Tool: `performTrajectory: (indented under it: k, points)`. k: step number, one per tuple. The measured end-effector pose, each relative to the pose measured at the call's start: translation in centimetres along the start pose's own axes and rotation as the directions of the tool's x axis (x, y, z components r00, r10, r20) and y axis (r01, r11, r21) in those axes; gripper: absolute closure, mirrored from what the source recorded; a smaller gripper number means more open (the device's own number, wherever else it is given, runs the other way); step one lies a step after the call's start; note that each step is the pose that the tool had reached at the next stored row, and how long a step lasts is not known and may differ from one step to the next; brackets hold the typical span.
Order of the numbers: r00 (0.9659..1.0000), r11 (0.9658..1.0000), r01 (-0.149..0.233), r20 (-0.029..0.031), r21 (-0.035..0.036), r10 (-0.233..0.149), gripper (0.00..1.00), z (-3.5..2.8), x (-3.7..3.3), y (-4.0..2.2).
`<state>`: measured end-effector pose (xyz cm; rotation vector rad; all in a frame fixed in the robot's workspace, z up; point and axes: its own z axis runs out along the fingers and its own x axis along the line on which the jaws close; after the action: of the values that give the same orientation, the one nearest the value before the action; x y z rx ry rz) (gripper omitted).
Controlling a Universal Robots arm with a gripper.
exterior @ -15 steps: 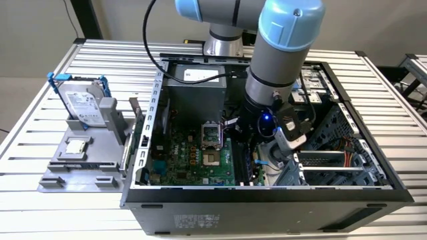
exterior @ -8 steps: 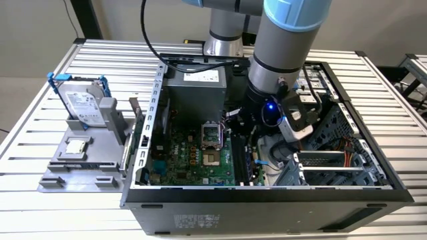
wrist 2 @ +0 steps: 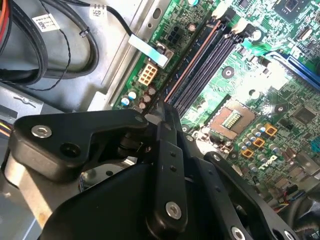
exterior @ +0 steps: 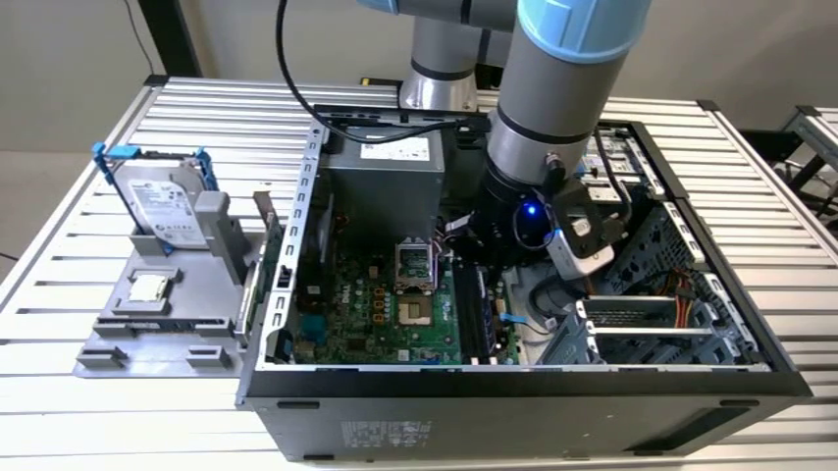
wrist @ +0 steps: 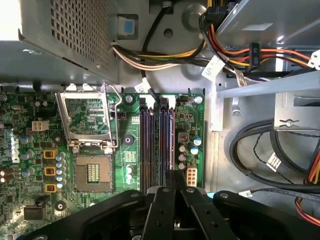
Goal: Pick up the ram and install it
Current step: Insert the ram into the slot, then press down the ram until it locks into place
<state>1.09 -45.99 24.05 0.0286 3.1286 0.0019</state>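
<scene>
No print legible in any view, except "DELL" on the green circuit board.
- White label on hard drive (exterior: 168, 211), exterior view: lines of text, unreadable.
- White sticker on power supply (exterior: 396, 149): unreadable.
- Grey label on case front (exterior: 387, 432): unreadable.
- White cable tags, second wrist view (wrist 2: 45, 22) and first wrist view (wrist: 212, 66): barcode-like marks, too small to make out.

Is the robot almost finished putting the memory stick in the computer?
Nearly, it seems. Done: the pincer is inside the computer, right at the end of the memory slots. In hand: a thin edge that looks like the memory stick runs along the outermost slot from its tip. Left: I cannot tell whether the stick is pushed fully down.
</scene>
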Motion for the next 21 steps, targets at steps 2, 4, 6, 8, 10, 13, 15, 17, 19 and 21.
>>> performTrajectory:
  k: [2, 4, 6, 8, 10, 13, 15, 17, 19, 21]
  points:
    - [1.0000, 1.0000, 0.000, 0.0000, 0.0001, 0.000, 1.00, 0.00, 0.00, 0.00]
    - [1.0000, 1.0000, 0.000, 0.0001, 0.0003, 0.000, 1.00, 0.00, 0.00, 0.00]
    - [1.0000, 1.0000, 0.000, 0.0000, 0.0004, 0.000, 1.00, 0.00, 0.00, 0.00]
    - [1.0000, 1.0000, 0.000, 0.0000, 0.0005, 0.000, 1.00, 0.00, 0.00, 0.00]
    - [1.0000, 1.0000, 0.000, 0.0000, 0.0007, 0.000, 1.00, 0.00, 0.00, 0.00]
    - [0.9999, 0.9999, 0.013, 0.0000, 0.0041, -0.013, 1.00, 0.00, 0.01, 0.04]
    - [0.9993, 0.9993, 0.038, 0.0000, 0.0052, -0.038, 1.00, 0.00, 0.01, 0.03]
    - [0.9978, 0.9978, 0.066, -0.0001, 0.0055, -0.066, 1.00, 0.00, 0.01, 0.03]
    - [0.9951, 0.9951, 0.099, 0.0000, 0.0053, -0.099, 1.00, 0.00, 0.01, 0.03]
    - [0.9909, 0.9909, 0.135, -0.0001, 0.0050, -0.135, 1.00, 0.00, 0.01, 0.03]
